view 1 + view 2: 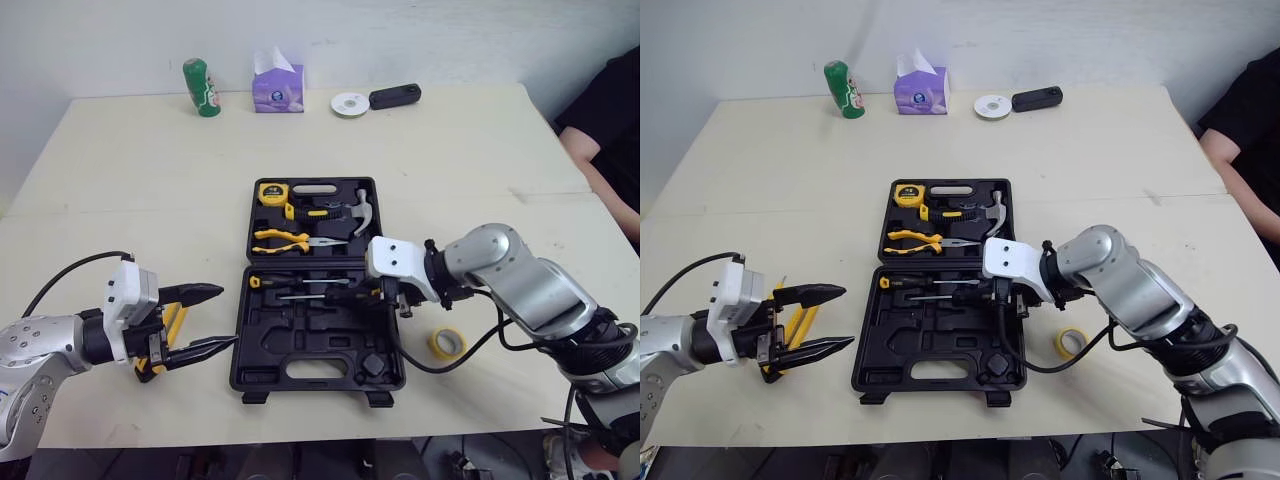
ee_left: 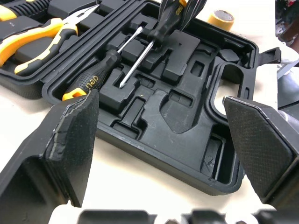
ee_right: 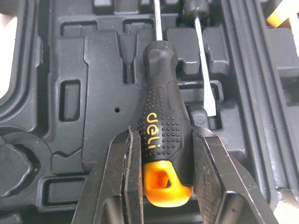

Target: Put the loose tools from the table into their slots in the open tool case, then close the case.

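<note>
The black tool case [image 1: 262, 352] lies open at the table's middle. Its far half holds a tape measure [image 1: 272, 193], yellow pliers [image 1: 285, 240] and a hammer [image 1: 362, 210]. One screwdriver [image 2: 100, 70] lies in the near half. My right gripper [image 1: 392, 295] is shut on the black-and-orange handle of a second screwdriver [image 3: 163, 126], held low over the near half's right side with its shaft pointing left. My left gripper [image 1: 225, 317] stands open just left of the case, nothing between its fingers. A yellow tool [image 1: 172, 325] lies on the table under it.
A yellow tape roll [image 1: 447, 343] lies right of the case, under my right arm. At the far edge stand a green bottle [image 1: 201, 87], a tissue box [image 1: 277, 90], a white disc [image 1: 350, 103] and a black device [image 1: 395, 96]. A person's arm [image 1: 600, 170] rests at the right.
</note>
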You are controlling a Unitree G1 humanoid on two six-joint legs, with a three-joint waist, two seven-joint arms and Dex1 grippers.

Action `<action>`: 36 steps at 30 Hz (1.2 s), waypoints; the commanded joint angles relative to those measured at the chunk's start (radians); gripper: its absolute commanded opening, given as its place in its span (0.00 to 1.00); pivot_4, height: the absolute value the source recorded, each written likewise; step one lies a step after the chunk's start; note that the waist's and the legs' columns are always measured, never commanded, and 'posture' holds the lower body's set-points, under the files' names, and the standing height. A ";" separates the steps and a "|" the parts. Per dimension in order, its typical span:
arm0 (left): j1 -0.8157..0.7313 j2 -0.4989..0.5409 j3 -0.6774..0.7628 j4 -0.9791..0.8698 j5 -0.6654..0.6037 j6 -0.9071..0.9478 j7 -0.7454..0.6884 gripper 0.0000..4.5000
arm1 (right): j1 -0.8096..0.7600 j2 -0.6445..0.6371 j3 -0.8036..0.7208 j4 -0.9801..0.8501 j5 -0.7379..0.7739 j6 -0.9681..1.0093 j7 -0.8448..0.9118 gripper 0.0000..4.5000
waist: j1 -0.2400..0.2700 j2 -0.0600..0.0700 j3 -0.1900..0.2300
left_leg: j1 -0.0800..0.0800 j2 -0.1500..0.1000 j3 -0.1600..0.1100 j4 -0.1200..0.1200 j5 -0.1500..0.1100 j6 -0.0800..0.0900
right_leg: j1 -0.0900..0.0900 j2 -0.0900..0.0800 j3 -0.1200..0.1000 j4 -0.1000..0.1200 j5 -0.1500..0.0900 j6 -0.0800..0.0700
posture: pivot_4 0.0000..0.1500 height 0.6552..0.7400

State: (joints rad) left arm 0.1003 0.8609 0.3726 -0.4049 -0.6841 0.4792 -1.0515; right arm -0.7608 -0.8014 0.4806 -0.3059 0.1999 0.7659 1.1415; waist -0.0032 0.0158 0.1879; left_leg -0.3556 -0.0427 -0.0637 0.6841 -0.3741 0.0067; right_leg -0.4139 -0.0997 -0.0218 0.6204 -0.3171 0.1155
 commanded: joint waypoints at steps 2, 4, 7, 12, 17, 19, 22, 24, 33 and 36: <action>0.005 -0.005 0.009 -0.030 -0.009 -0.010 -0.001 1.00 | -0.038 0.026 0.013 0.005 -0.042 0.005 -0.014 0.22 | 0.000 0.000 0.000 | 0.000 0.000 0.000 0.000 0.000 0.000 | 0.000 0.000 0.000 0.000 0.000 0.000 | 1.00 1.00; 0.011 -0.008 0.009 -0.034 -0.008 -0.010 0.001 1.00 | -0.040 0.029 0.016 0.006 -0.042 0.011 -0.011 0.22 | -0.001 0.000 0.000 | 0.000 0.000 0.000 0.000 0.000 0.000 | 0.000 0.000 0.000 0.000 0.000 0.000 | 1.00 1.00; 0.012 -0.010 0.007 -0.035 -0.005 -0.010 0.004 1.00 | -0.040 0.030 0.026 0.006 -0.046 0.013 -0.002 0.22 | -0.001 0.000 0.000 | 0.000 0.000 0.000 0.000 0.000 0.000 | 0.000 0.000 0.000 0.000 0.000 0.000 | 1.00 1.00; 0.012 -0.016 0.007 -0.037 -0.003 -0.014 0.010 1.00 | -0.040 0.034 0.030 -0.002 -0.059 0.006 0.004 0.22 | -0.001 0.000 0.000 | 0.000 0.000 0.000 0.000 0.000 0.000 | 0.000 0.000 0.000 0.000 0.000 0.000 | 1.00 1.00; 0.021 -0.020 0.000 -0.051 -0.008 -0.002 0.014 1.00 | -0.034 0.036 0.023 -0.005 -0.065 -0.012 0.006 0.45 | -0.001 0.000 0.000 | 0.000 0.000 0.000 0.000 0.000 0.000 | 0.000 0.000 0.000 0.001 0.000 0.000 | 1.00 1.00; 0.030 -0.018 -0.002 -0.057 -0.015 0.008 0.011 1.00 | -0.035 0.043 0.011 -0.004 -0.065 -0.033 0.006 0.64 | -0.001 0.000 0.000 | 0.000 0.000 0.000 0.000 0.000 0.000 | 0.000 0.000 0.000 0.001 0.000 0.000 | 1.00 1.00; 0.041 -0.016 0.001 -0.064 -0.023 0.019 0.007 1.00 | -0.042 0.034 -0.009 -0.006 -0.055 -0.044 0.023 0.76 | -0.001 0.000 0.000 | 0.000 0.000 0.000 0.000 0.000 0.000 | 0.000 0.000 0.000 0.001 0.000 0.000 | 1.00 1.00; 0.047 -0.017 0.001 -0.060 -0.021 0.019 0.002 1.00 | -0.047 0.019 -0.030 0.002 -0.043 -0.069 0.048 0.76 | -0.001 0.000 0.000 | 0.000 0.000 0.000 0.000 0.000 0.000 | 0.000 0.000 0.000 0.001 0.000 0.000 | 1.00 1.00; 0.031 -0.024 -0.011 -0.060 -0.014 0.016 0.011 1.00 | -0.006 0.099 -0.203 0.108 0.074 -0.276 0.081 0.76 | -0.001 -0.001 0.000 | 0.000 0.000 0.000 0.000 0.000 0.000 | 0.000 0.000 0.000 0.001 0.000 0.000 | 1.00 1.00; 0.021 -0.026 -0.017 -0.054 -0.010 0.012 0.013 1.00 | 0.040 0.168 -0.278 0.134 0.174 -0.377 0.131 0.76 | -0.003 -0.001 -0.001 | 0.000 0.000 0.000 0.000 0.000 0.000 | 0.000 0.001 0.000 0.001 0.000 0.000 | 1.00 1.00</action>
State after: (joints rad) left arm 0.1295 0.8389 0.3531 -0.4344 -0.6841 0.5022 -1.0393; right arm -0.7498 -0.6816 0.2852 -0.1756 0.2726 0.4921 1.2395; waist -0.0061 0.0149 0.1874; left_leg -0.3550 -0.0423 -0.0636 0.6841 -0.3740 0.0066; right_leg -0.4138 -0.0985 -0.0218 0.6220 -0.3172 0.1153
